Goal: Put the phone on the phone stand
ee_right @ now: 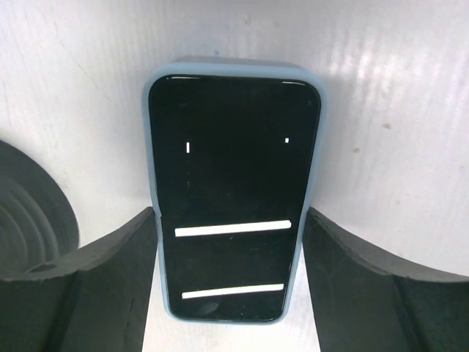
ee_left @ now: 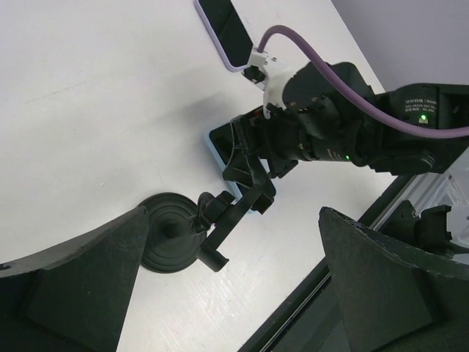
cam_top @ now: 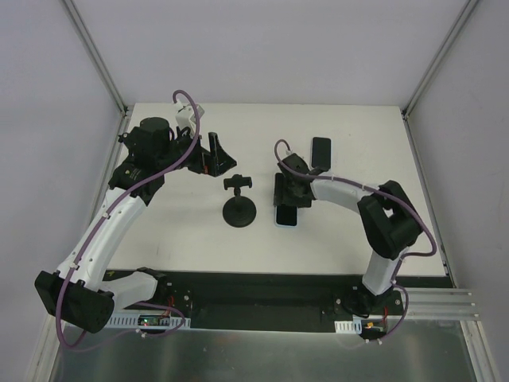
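Pale-blue-cased phone [ee_right: 231,147] with a black glass screen is shown lying flat, screen up, on the white table [cam_top: 175,231], just right of the black phone stand [cam_top: 238,212], whose round base and small clamp head are set near the table's middle. The right gripper [ee_right: 231,214] is placed over the phone. Its two dark fingers [ee_right: 110,264] are seen pressed against the two long edges of the case, so that the phone is pinched across its width; no lift off the surface can be made out. The left gripper [ee_left: 234,220] is spread wide and empty just behind and a little left of the stand, touching nothing. A second dark phone [cam_top: 320,151] is seen farther back on the right, apart from both arms. The cased phone is judged to be rigid, fairly dense for its thickness and fragile at the glass. Better friction is expected from the rubbery-looking case than from bare glass. Hold is best taken on the long edges near mid-length, since a grip close to one end may be expected to let the phone pivot or droop when it is raised and tilted toward the clamp.
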Robot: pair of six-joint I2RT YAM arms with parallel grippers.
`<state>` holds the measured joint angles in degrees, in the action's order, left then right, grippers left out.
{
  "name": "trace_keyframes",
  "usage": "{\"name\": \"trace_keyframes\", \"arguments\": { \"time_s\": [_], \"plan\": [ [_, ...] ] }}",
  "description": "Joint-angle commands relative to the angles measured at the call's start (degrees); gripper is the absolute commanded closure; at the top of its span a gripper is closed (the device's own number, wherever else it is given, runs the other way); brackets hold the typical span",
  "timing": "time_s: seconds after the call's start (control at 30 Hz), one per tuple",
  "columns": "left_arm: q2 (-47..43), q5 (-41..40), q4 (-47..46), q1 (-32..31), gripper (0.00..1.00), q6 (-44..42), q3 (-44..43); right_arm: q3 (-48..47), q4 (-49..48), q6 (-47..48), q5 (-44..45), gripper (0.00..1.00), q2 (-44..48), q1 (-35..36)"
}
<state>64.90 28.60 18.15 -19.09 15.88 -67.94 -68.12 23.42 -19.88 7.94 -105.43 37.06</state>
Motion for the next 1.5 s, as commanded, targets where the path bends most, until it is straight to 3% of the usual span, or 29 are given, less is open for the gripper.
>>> {"name": "trace_keyframes", "arguments": {
  "time_s": [0.0,0.2,0.37,0.53,0.67,0.83,1.13,1.33,1.47],
  "plan": [
    [-0.7,2.9,-2.8,-0.2,0.01,-0.1,0.2,11.0,-14.7,6.2,5.1,0.99,9.2,-0.7],
    [0.5,8.9,-5.1,-0.2,0.02,1.3,0.4,29.3,-40.5,11.8,1.7,0.99,24.8,-0.4],
    [4.3,14.3,-7.6,-1.7,0.07,5.1,-1.3,36.2,-49.7,16.5,-1.3,0.99,35.5,0.1],
    [7.9,12.5,-7.0,-8.2,0.11,6.7,-7.7,35.5,-45.3,21.2,-1.2,0.99,46.3,2.0],
    [10.3,2.1,-3.6,-14.1,0.1,4.1,-12.4,33.3,-40.7,22.8,-1.6,0.99,53.9,3.3],
    [17.7,0.8,0.8,-17.5,0.17,4.2,-20.5,30.7,-36.3,25.0,-2.1,0.99,60.2,6.2],
    [23.9,-0.4,2.9,-22.4,0.3,3.6,-27.1,27.8,-34.2,26.4,0.2,0.99,65.1,10.2],
    [25.2,0.7,3.6,-24.4,0.37,3.3,-26.6,25.8,-34.0,27.3,2.2,0.99,63.9,12.4],
    [25.4,1.2,4.0,-24.7,0.57,2.9,-26.1,25.0,-34.1,27.3,3.7,0.99,63.3,14.2]
  ]
}}
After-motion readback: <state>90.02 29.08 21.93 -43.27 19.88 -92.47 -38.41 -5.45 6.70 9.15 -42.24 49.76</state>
